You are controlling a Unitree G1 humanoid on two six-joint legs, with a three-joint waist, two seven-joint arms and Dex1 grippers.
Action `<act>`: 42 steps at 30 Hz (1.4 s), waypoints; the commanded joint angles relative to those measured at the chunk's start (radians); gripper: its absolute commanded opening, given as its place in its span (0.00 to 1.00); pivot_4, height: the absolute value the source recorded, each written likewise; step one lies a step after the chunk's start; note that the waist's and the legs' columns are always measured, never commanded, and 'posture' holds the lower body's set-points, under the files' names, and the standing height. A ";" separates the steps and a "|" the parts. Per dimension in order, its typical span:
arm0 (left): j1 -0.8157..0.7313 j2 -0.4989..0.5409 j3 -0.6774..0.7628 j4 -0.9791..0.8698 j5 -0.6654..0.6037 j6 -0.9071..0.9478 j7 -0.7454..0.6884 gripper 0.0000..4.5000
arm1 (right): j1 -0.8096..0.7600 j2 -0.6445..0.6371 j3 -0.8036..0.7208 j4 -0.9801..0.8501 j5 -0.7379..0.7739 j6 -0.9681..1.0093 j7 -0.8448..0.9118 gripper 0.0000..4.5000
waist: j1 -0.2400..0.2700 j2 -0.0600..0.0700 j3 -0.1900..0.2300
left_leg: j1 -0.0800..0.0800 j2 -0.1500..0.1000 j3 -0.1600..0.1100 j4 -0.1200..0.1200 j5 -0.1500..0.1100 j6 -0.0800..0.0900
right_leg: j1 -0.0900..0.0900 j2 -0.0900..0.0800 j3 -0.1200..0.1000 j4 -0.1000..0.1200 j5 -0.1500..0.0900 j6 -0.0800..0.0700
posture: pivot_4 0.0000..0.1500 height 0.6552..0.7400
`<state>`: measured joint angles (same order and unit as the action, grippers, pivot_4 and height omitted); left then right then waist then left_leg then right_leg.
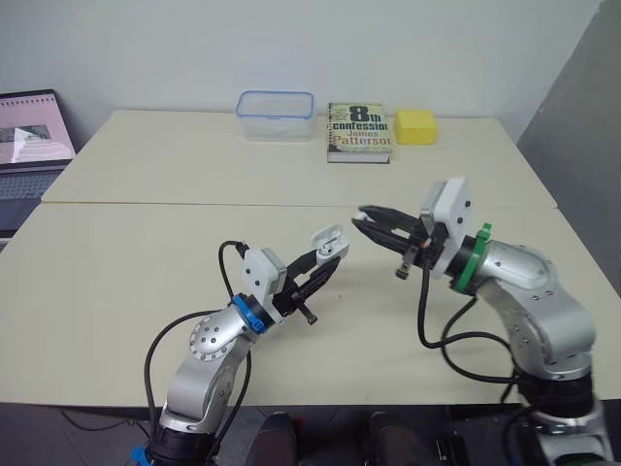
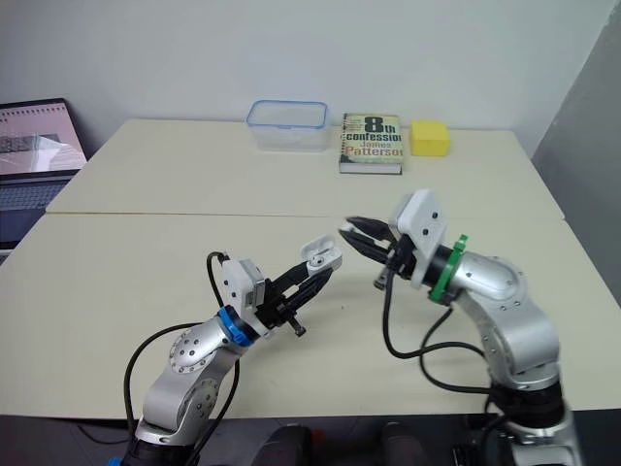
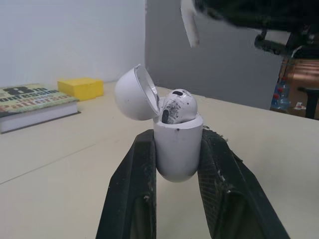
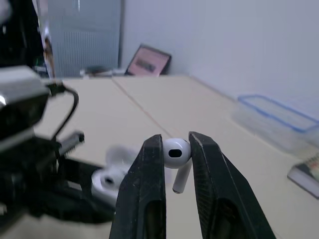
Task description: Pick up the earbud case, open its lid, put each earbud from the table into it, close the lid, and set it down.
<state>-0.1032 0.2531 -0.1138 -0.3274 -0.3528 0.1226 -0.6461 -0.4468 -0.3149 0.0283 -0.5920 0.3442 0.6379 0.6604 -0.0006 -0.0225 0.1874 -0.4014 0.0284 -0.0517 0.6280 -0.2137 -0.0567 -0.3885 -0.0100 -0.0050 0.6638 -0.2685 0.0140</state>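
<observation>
My left gripper (image 1: 325, 260) is shut on the white earbud case (image 3: 177, 148), held above the table with its lid (image 3: 133, 93) swung open. One earbud (image 3: 178, 105) sits in the case. My right gripper (image 1: 367, 219) is shut on the other white earbud (image 4: 176, 154), its stem hanging below the fingers. It hovers just right of and slightly above the case (image 1: 329, 241), a short gap apart. In the right wrist view the open case (image 4: 109, 178) shows blurred to the left of the earbud.
At the table's far side stand a clear plastic container with a blue rim (image 1: 276, 115), a book (image 1: 358, 131) and a yellow block (image 1: 415, 125). A laptop (image 1: 29, 146) sits off the left edge. The seam between the two tables (image 1: 194, 203) runs behind the grippers.
</observation>
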 commanded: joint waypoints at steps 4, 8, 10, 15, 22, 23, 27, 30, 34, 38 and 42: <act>-0.030 -0.018 -0.008 -0.012 -0.008 -0.029 -0.002 0.17 | 0.024 0.057 0.046 -0.012 -0.001 -0.054 -0.093 0.08 | -0.001 0.000 0.000 | 0.001 0.000 0.000 0.000 0.000 0.000 | 0.000 0.000 0.000 0.001 0.000 -0.001 | 1.00 1.00; -0.040 -0.023 -0.005 -0.013 -0.009 -0.030 0.001 0.17 | 0.031 0.056 0.070 -0.008 -0.016 -0.068 -0.110 0.08 | -0.002 0.000 0.000 | 0.001 0.000 0.000 0.000 0.000 0.000 | 0.000 0.001 0.000 0.001 0.000 -0.001 | 1.00 1.00; -0.044 -0.025 -0.005 -0.011 -0.009 -0.031 0.002 0.17 | 0.041 0.043 0.089 -0.006 -0.032 -0.085 -0.112 0.08 | -0.002 0.000 0.000 | 0.001 0.001 0.000 0.000 0.000 0.000 | 0.000 0.001 0.000 0.001 0.000 -0.001 | 1.00 1.00; -0.052 -0.029 -0.006 -0.006 -0.010 -0.033 0.000 0.17 | 0.077 0.013 0.127 0.001 -0.063 -0.135 -0.101 0.08 | -0.002 0.000 0.000 | 0.001 0.000 0.000 0.000 0.000 0.000 | 0.000 0.001 0.000 0.000 0.000 -0.001 | 1.00 1.00; -0.055 -0.026 -0.003 -0.005 -0.013 -0.032 -0.005 0.17 | 0.120 0.007 0.154 0.036 -0.120 -0.223 -0.123 0.08 | -0.002 0.000 0.000 | 0.001 0.001 0.000 0.000 0.000 0.000 | 0.000 0.001 0.000 0.001 0.000 -0.001 | 1.00 1.00; -0.055 -0.025 -0.003 -0.006 -0.014 -0.031 -0.006 0.17 | 0.125 0.006 0.159 0.042 -0.130 -0.239 -0.126 0.08 | -0.002 0.000 0.000 | 0.001 0.000 0.000 0.000 0.000 0.000 | 0.000 0.001 0.000 0.001 0.000 -0.001 | 1.00 1.00; -0.054 -0.023 -0.003 -0.008 -0.015 -0.028 -0.006 0.17 | 0.141 0.001 0.171 0.064 -0.163 -0.290 -0.129 0.08 | -0.002 0.000 0.000 | 0.001 0.000 0.000 0.000 0.000 0.000 | 0.000 0.001 0.000 0.000 0.000 -0.001 | 1.00 1.00; -0.053 -0.021 -0.002 -0.010 -0.015 -0.028 -0.007 0.17 | 0.146 0.002 0.174 0.077 -0.180 -0.315 -0.132 0.08 | -0.002 0.000 0.000 | 0.001 0.000 0.000 0.000 0.000 0.000 | 0.000 0.001 0.000 0.000 0.000 -0.001 | 1.00 1.00; -0.052 -0.021 -0.002 -0.014 -0.015 -0.026 -0.007 0.17 | 0.152 -0.001 0.184 0.087 -0.193 -0.332 -0.129 0.08 | -0.002 0.000 0.000 | 0.001 0.000 0.000 0.000 0.000 0.000 | 0.000 0.001 0.000 0.000 0.000 -0.001 | 1.00 1.00; -0.050 -0.020 -0.003 -0.018 -0.016 -0.025 -0.006 0.17 | 0.157 -0.010 0.202 0.093 -0.213 -0.333 -0.123 0.08 | -0.002 0.000 0.000 | 0.001 0.000 0.000 0.000 0.000 0.000 | 0.000 0.001 0.000 0.000 0.000 -0.001 | 1.00 1.00; -0.047 -0.018 -0.003 -0.021 -0.016 -0.025 -0.007 0.17 | 0.172 -0.008 0.189 0.072 -0.170 -0.306 -0.108 0.16 | -0.002 0.000 0.000 | 0.001 0.001 0.000 0.000 0.000 0.000 | 0.000 0.001 0.000 0.000 0.000 -0.001 | 1.00 1.00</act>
<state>-0.1361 0.2385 -0.1222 -0.3025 -0.3526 0.1231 -0.6504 -0.2885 -0.3181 0.2162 -0.4977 0.1468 0.3185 0.5375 -0.0027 -0.0221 0.1872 -0.4006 0.0290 -0.0515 0.6275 -0.2137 -0.0566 -0.3888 -0.0092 -0.0046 0.6640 -0.2682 0.0134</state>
